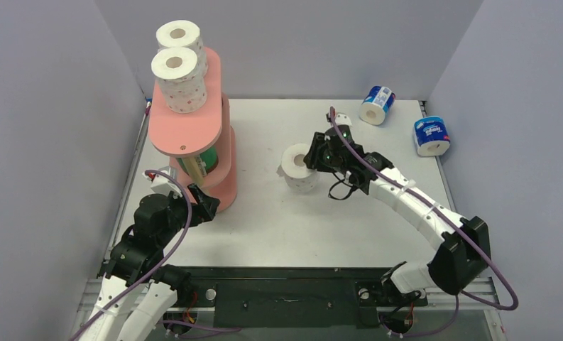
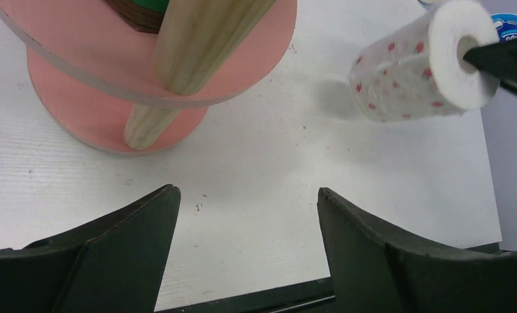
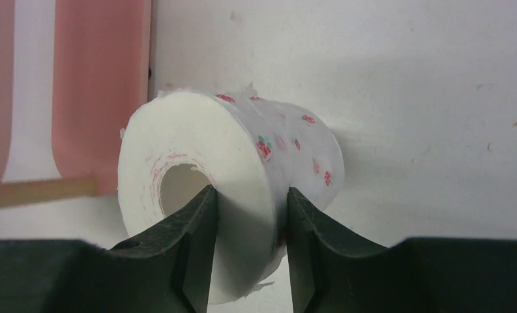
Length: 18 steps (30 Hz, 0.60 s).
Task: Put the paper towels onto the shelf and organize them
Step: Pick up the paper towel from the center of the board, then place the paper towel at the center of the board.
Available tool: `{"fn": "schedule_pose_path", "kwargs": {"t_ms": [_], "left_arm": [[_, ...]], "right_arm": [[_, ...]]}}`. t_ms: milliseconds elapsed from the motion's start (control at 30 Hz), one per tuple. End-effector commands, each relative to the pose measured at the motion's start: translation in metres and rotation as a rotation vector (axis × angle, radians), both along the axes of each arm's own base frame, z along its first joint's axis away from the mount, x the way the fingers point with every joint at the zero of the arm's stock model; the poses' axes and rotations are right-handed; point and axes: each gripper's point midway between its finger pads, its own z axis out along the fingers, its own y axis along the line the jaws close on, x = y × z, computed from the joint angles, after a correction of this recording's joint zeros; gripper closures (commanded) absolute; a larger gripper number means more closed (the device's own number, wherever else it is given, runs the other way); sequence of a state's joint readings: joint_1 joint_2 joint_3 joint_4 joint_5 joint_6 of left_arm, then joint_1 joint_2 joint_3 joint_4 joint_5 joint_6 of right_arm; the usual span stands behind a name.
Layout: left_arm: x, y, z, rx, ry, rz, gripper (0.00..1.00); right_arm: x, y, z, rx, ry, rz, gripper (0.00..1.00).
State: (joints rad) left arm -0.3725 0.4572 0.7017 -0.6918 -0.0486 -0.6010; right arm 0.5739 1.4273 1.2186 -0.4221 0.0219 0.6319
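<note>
The salmon-pink shelf (image 1: 193, 135) stands at the left of the table. Two rolls sit on its top board: a red-dotted one (image 1: 179, 79) in front and a white one (image 1: 181, 37) behind. A green-wrapped roll (image 1: 209, 158) shows on a lower tier. My right gripper (image 1: 312, 158) is shut on the wall of a red-dotted roll (image 1: 298, 168), one finger in its core, one outside (image 3: 246, 195); the roll also shows in the left wrist view (image 2: 422, 68). Two blue-white wrapped rolls lie at the back right (image 1: 377, 104) (image 1: 432, 136). My left gripper (image 1: 209, 204) is open and empty by the shelf's base (image 2: 249, 195).
Grey walls close in the table on the left, back and right. A small white mount sits on the right gripper. The shelf's wooden post (image 2: 197, 45) and lower boards are close in front of the left gripper.
</note>
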Motion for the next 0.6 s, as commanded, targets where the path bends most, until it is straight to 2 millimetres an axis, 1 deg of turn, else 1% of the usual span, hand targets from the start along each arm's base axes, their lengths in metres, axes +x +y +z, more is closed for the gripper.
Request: {"fn": "schedule_pose_path", "kwargs": {"t_ms": [0,33,67,100,133,200,300,567], "left_arm": [[0.005,-0.001,0.017,-0.028,-0.059,0.014,0.25],[0.005,-0.001,0.017,-0.031,-0.059,0.016,0.25],[0.005,0.0,0.017,-0.032,-0.061,0.019,0.25],[0.006,-0.001,0.016,-0.035,-0.059,0.021,0.25],[0.007,-0.001,0.016,-0.036,-0.061,0.025,0.25],[0.008,-0.001,0.015,-0.041,-0.059,0.026,0.25],[0.009,-0.002,0.014,-0.043,-0.056,0.029,0.25],[0.009,0.003,0.012,-0.028,-0.04,0.05,0.25]], "right_arm": [[-0.048,-0.002,-0.018,-0.081,0.012,0.128,0.85],[-0.058,0.003,-0.022,-0.089,0.015,0.157,0.85],[-0.066,0.001,-0.028,-0.104,0.019,0.166,0.85],[-0.074,0.005,-0.032,-0.114,0.019,0.188,0.85],[-0.082,0.005,-0.039,-0.135,0.024,0.197,0.85],[-0.088,0.004,-0.051,-0.159,0.036,0.2,0.85],[-0.092,0.007,-0.065,-0.168,0.058,0.203,0.85],[-0.092,0.016,-0.082,-0.167,0.086,0.216,0.85]]}}
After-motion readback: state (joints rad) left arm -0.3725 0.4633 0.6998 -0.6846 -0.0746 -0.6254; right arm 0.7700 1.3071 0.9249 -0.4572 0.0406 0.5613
